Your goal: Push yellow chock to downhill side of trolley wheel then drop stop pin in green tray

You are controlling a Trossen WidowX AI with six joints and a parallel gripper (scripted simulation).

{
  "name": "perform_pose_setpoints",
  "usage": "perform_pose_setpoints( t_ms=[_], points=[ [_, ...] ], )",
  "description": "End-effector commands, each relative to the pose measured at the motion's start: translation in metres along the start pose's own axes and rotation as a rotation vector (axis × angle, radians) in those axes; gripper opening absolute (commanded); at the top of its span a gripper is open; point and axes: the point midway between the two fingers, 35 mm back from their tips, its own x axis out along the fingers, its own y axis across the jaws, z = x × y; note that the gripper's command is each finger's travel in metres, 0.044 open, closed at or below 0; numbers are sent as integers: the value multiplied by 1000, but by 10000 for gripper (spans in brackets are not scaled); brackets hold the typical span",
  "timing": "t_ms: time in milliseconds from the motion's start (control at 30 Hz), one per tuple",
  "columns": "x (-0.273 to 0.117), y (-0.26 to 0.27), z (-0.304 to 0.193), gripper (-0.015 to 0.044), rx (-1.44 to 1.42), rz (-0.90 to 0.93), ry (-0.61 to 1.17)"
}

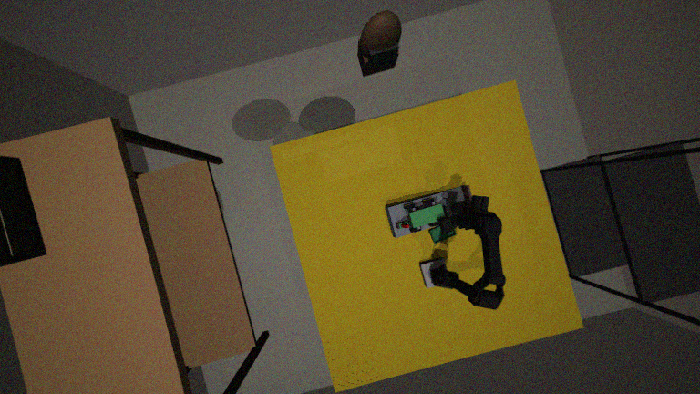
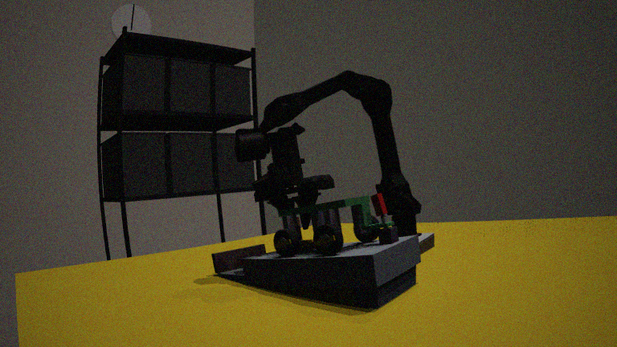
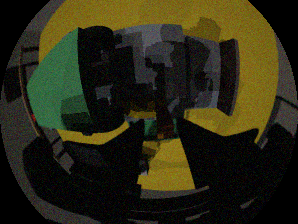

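The trolley, with a green deck [image 1: 427, 216] [image 2: 361, 202] [image 3: 56, 82], stands on the grey ramp [image 1: 397, 213] [image 2: 397, 259]. The red-headed stop pin [image 1: 406, 226] [image 2: 379, 203] is upright at its uphill end. My gripper [image 2: 305, 223] [image 3: 160, 121] points down at the trolley's downhill part, fingertips low and partly open. An orange-brown piece [image 3: 164, 131], apparently the chock's handle, shows between the fingertips without a visible grip. Dark yellow shows low between the near wheels in the exterior view; contact between chock and wheel cannot be made out. The green tray [image 1: 440, 234] lies beside the ramp, partly under the arm.
A dark end board [image 2: 239, 258] [image 3: 229, 77] crosses the ramp's low end. The arm's pale base plate [image 1: 427, 274] is beyond the tray. The arm arches over the yellow mat [image 1: 372, 313]. A shelf rack [image 2: 168, 123] stands in the background.
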Motion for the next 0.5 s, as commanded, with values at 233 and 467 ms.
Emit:
perform_pose_setpoints(
  t_ms=[233,467],
  points=[
    [-37,-1,0,190,-2,2,-10],
    [-57,-1,2,190,-2,1,-10]
  ],
)
